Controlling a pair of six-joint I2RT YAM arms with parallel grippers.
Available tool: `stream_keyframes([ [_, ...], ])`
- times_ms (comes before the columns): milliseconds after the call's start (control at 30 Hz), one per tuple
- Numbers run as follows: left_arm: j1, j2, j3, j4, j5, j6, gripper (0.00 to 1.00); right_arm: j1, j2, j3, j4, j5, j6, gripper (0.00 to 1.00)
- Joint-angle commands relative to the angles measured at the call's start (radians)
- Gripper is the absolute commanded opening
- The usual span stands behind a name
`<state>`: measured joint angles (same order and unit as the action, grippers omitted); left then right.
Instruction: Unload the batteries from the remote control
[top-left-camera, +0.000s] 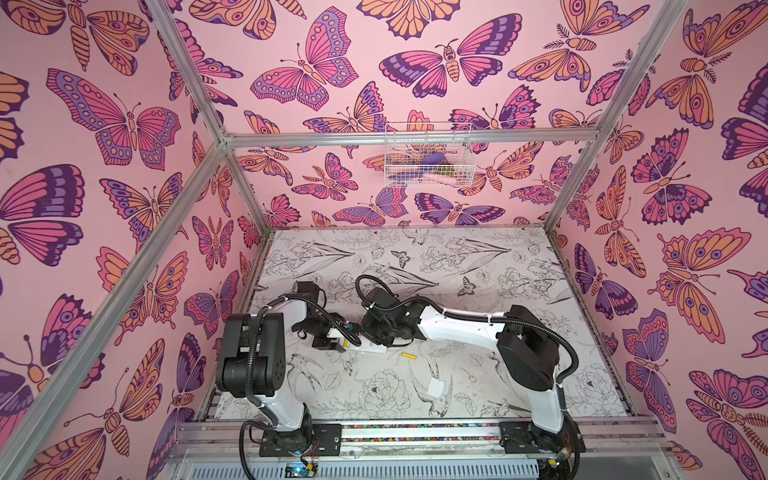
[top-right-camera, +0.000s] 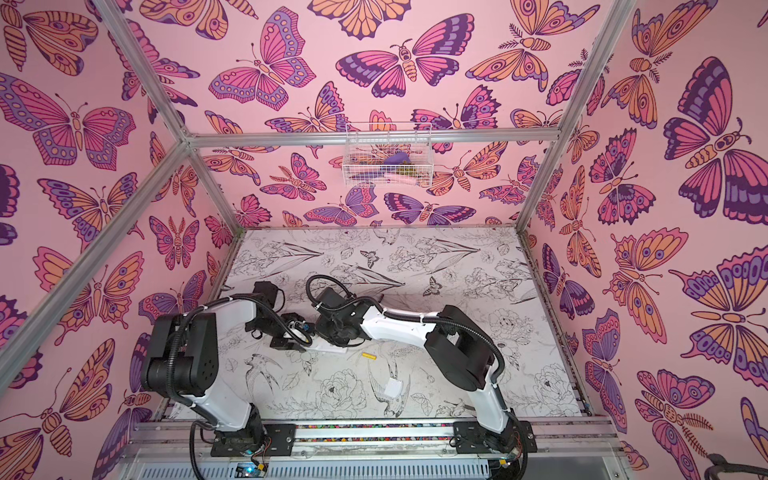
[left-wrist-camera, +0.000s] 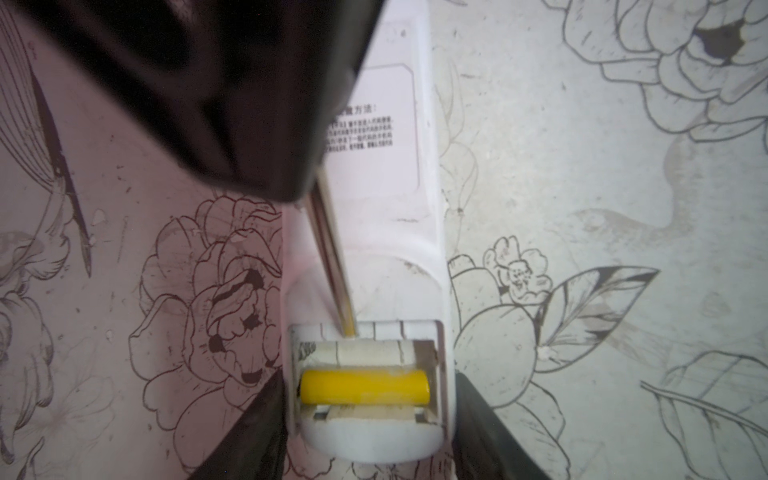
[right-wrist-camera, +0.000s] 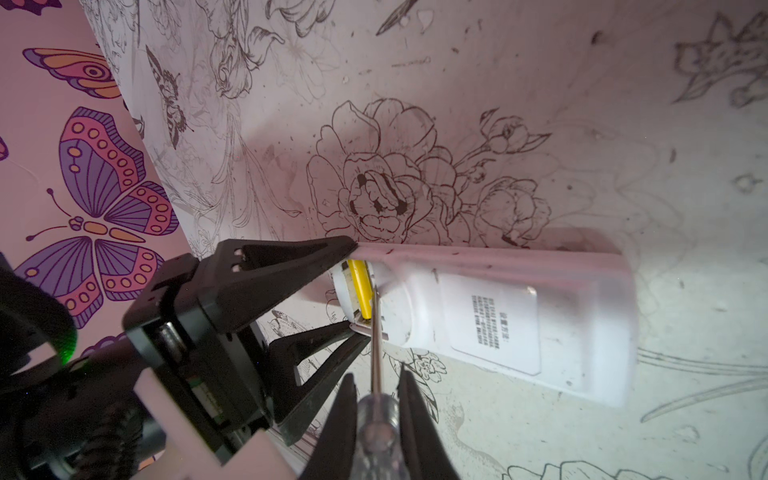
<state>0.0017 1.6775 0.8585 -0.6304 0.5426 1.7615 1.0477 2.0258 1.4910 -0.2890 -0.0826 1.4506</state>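
Observation:
The white remote control (left-wrist-camera: 386, 166) lies back-up on the table, its battery bay open at one end. One yellow battery (left-wrist-camera: 365, 387) sits crosswise in the bay, also seen as the yellow battery (right-wrist-camera: 360, 291) in the right wrist view. My left gripper (left-wrist-camera: 370, 432) is shut on the remote's bay end, with black fingers (right-wrist-camera: 291, 253) pressed to both sides. My right gripper (right-wrist-camera: 378, 415) is shut on a thin tool (right-wrist-camera: 376, 353) with a clear handle. The tool's metal tip rests at the bay's edge beside the battery. Another yellow battery (top-left-camera: 408, 356) lies loose on the table.
A small white cover plate (top-left-camera: 435, 388) lies on the table in front of the loose battery. A white wire basket (top-left-camera: 428, 156) hangs on the back wall. Both arms meet at the table's left-centre, over the remote (top-left-camera: 372, 348). Pink butterfly walls close the sides.

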Motion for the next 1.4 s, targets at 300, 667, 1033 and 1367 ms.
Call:
stream_keyframes([
  [300,0.014,0.0,-0.059,-0.03,0.0,0.001,0.51,0.02,0.045,-0.046,0.163,-0.056,0.023,0.0],
  [667,0.024,-0.008,-0.069,-0.024,0.02,-0.006,0.52,0.03,0.031,-0.03,0.086,0.0,0.01,0.0],
  [1033,0.024,-0.019,-0.084,-0.01,0.026,-0.004,0.54,0.035,0.084,-0.019,0.143,-0.029,0.003,0.0],
  [1367,0.025,-0.031,-0.103,0.015,0.025,-0.013,0.56,0.013,0.086,-0.096,0.278,-0.099,-0.008,0.0],
])
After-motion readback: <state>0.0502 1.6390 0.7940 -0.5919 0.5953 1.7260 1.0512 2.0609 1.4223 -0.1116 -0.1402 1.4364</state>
